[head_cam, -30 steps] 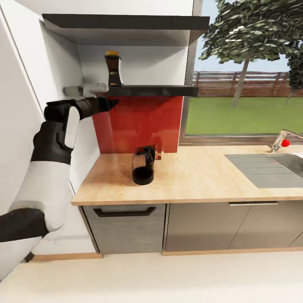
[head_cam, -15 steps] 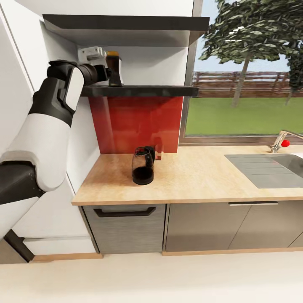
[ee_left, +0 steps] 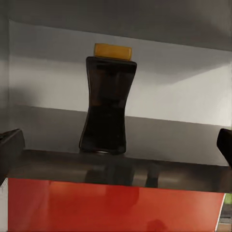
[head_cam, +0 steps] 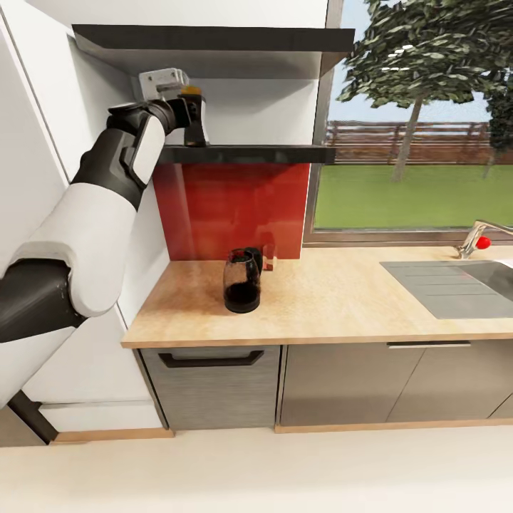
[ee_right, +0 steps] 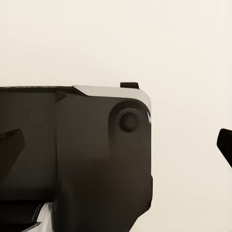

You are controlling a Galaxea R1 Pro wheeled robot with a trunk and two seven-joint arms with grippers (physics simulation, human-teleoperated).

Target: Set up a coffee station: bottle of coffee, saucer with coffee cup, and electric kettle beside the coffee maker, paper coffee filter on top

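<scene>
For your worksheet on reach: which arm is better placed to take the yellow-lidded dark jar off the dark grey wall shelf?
Left. Its gripper is raised beside the yellow-lidded dark jar on the dark grey wall shelf, fingers apart.

Bottle of coffee point(ee_left: 107, 104) dark, yellow lid; backsplash point(head_cam: 231, 210) red

Bottle of coffee point(head_cam: 194, 118) upright on kitchen shelf point(head_cam: 249, 153), yellow lid, dark waisted body. Electric kettle point(head_cam: 242, 281) standing on kitchen countertop point(head_cam: 328, 299) below, dark contents.

The head view looks down across the kitchen countertop point(head_cam: 320, 299). The left wrist view faces the kitchen shelf point(ee_left: 121, 166) closely, which appears upper left in the head view. The right wrist view faces the robot's dark body point(ee_right: 72, 154).
</scene>
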